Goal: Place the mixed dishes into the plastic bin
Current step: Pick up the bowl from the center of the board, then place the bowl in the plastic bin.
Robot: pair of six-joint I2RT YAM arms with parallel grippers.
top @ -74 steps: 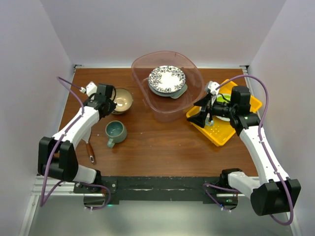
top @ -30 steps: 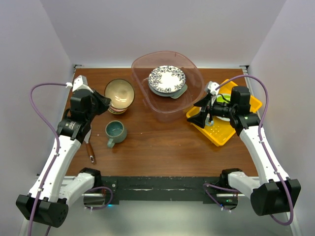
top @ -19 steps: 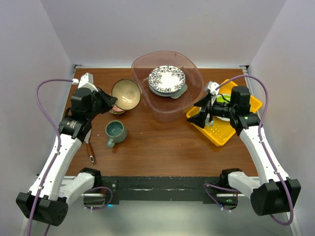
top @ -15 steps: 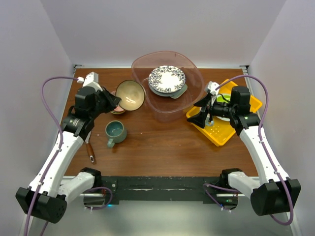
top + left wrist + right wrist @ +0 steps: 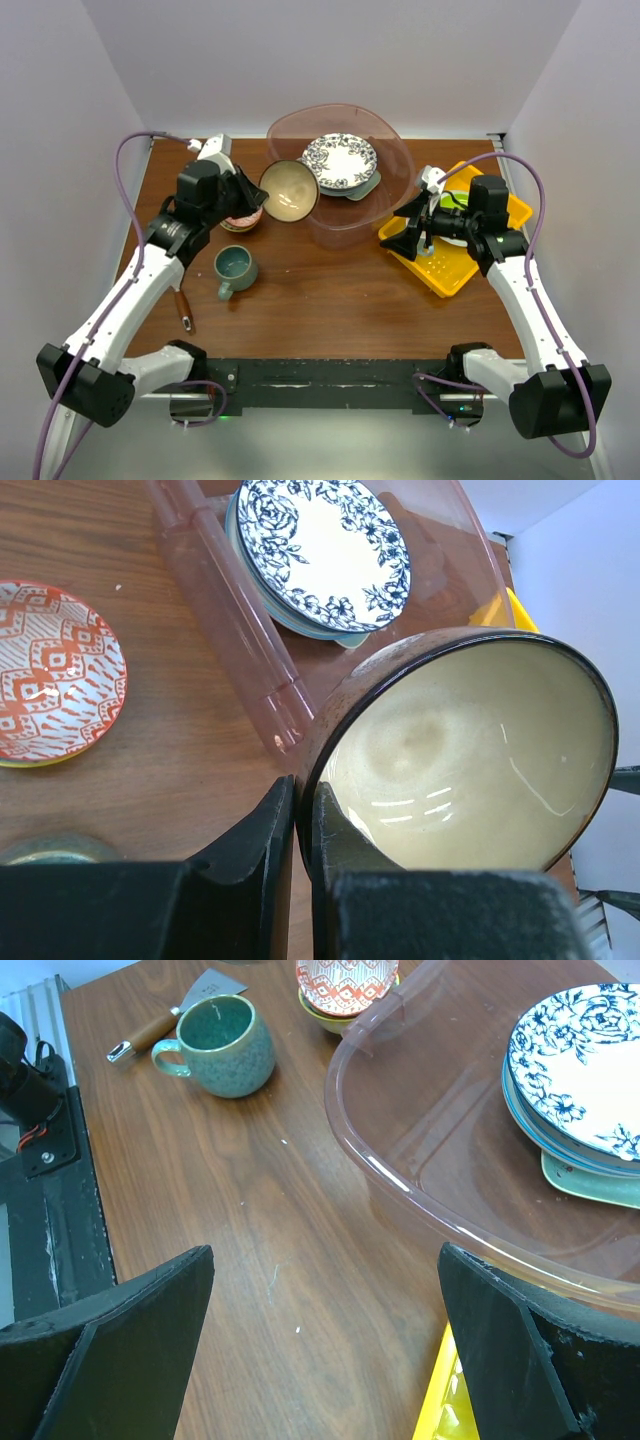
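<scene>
Fingers of the left gripper pinch the rim of the tan bowl. The bowl has come up off the red patterned bowl, which remains on the counter, and has swung right to hang at the left wall of the plastic bin, so I judge only the carry over the rim and the release remain for this dish. It hangs tipped on edge, mouth turned up and partly back toward the wrist, round with no long axis, while the right gripper stands spread wide beside the bin.
</scene>
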